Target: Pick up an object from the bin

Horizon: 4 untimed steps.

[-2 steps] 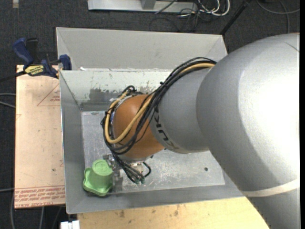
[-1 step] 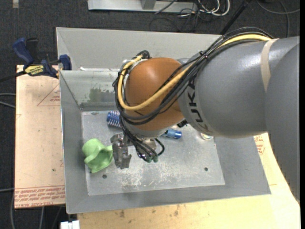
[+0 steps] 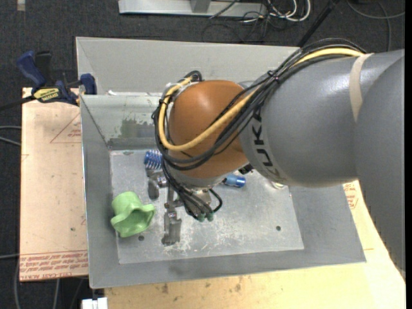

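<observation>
Dark carpet [image 3: 64, 11] littered with cables [image 3: 283, 5] runs behind the grey metal bin [image 3: 257, 227], and the big grey arm [image 3: 322, 121] comes in from 3 o'clock, its orange cover [image 3: 203, 127] hanging over the middle of the bin.

Below that cover the hand [image 3: 169, 234] is down near the bin floor, toward 7 o'clock from the centre. From where I stand I cannot tell whether it is open or closed, and I see nothing gripped in it.

Just beside it, at its 9 o'clock, lies a pale green lump [image 3: 132, 214] of moulded shape, close to the hand but seemingly not touching it. A blue ribbed piece [image 3: 152, 159] lies at the hand's 12 o'clock, half under the cover, and a small blue piece [image 3: 235, 181] sits off toward 2 o'clock.

My guess is that this is the reach-down step, with the grasp not yet made. If the green lump is the choice, the hand would need to shift toward 9 o'clock, straddle it and close before lifting.
</observation>
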{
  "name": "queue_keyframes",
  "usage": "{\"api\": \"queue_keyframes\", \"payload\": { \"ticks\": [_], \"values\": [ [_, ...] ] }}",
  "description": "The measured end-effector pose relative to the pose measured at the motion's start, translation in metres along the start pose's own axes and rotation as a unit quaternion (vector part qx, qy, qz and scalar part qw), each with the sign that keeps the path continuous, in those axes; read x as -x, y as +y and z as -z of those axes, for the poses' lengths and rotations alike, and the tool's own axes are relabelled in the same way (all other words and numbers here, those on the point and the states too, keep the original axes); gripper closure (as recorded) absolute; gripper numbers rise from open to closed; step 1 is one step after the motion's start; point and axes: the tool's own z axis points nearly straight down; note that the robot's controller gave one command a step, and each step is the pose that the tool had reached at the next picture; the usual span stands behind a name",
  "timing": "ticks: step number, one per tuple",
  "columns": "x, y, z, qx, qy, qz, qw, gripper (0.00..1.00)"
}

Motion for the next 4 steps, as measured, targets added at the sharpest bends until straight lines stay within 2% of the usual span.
{"api": "queue_keyframes", "payload": {
  "ticks": [1, 2, 3, 4],
  "values": [
    [0.027, 0.006, -0.134, -0.001, 0.0038, -0.017, 0.9998, 0.0],
    [0.031, 0.039, -0.129, 0.001, -0.0001, -0.013, 0.9999, 0.0],
    [0.031, 0.037, -0.13, 0.0, 0.0004, -0.016, 0.9999, 1.0],
    [0.032, 0.041, 0.014, 0.001, -0.004, -0.012, 0.9999, 1.0]
  ]
}}
